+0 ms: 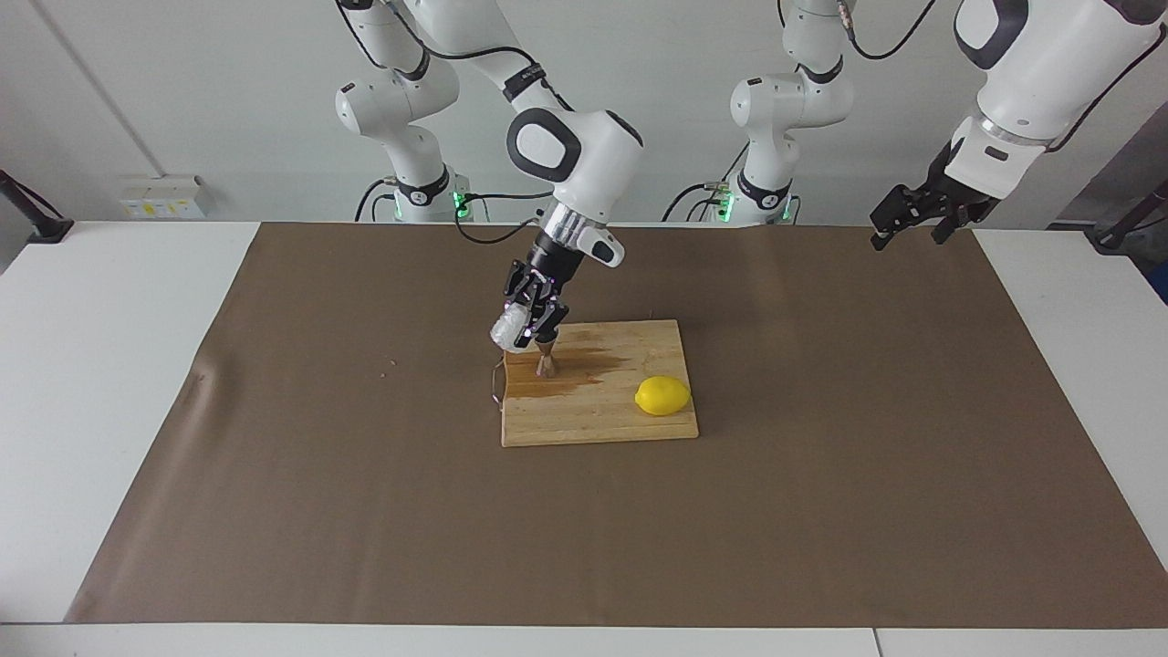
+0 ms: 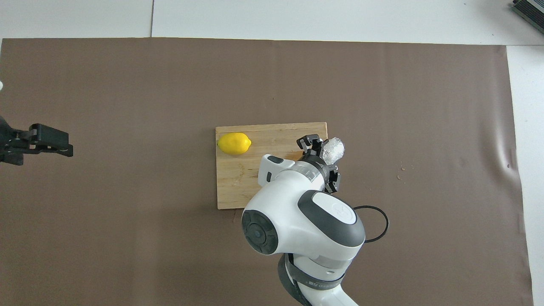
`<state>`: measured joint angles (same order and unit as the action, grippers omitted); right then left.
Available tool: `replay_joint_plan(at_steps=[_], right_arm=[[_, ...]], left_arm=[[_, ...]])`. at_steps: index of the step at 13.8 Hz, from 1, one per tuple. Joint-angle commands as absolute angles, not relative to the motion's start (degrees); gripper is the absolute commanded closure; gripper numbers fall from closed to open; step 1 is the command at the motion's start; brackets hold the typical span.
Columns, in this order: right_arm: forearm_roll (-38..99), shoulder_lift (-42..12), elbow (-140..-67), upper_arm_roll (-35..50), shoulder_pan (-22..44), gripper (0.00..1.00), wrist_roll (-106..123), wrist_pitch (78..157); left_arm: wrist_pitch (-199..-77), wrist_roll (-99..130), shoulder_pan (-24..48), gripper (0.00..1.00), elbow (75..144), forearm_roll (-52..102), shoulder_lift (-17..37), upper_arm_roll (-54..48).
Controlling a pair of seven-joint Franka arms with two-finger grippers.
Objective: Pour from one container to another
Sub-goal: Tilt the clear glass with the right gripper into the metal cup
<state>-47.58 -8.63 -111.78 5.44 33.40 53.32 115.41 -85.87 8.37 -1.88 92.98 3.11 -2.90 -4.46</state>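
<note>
My right gripper (image 1: 522, 332) (image 2: 324, 149) is shut on the small clear whitish cup (image 1: 506, 332) (image 2: 333, 148). It holds the cup tilted in the air over the corner of the wooden cutting board (image 1: 593, 422) (image 2: 236, 187), right beside and just above the steel jigger (image 1: 545, 364). The jigger stands upright on the board; in the overhead view the arm hides it. My left gripper (image 1: 906, 238) (image 2: 63, 146) waits, raised over the mat's edge at the left arm's end, open and holding nothing.
A yellow lemon (image 1: 662, 396) (image 2: 233, 143) lies on the board toward the left arm's end. A dark wet stain (image 1: 589, 363) spreads across the board by the jigger. A brown mat (image 1: 821, 511) covers the table. A black cable loop (image 2: 384, 225) hangs from my right arm above the mat.
</note>
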Motion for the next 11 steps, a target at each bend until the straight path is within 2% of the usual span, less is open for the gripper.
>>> replay_joint_plan(at_steps=[1,11], right_arm=[[-49.7,-7.6,-112.9,5.7,33.4,1.00,51.6,115.8],[-47.6,-8.6,-111.0,6.2,34.0,1.00,50.5,115.0]], left_arm=[[-85.1,8.1,-2.0,0.00,93.2,3.6,-3.6,-4.4],[-85.1,8.1,-2.1,0.00,93.2,3.6,-3.7,-4.4]])
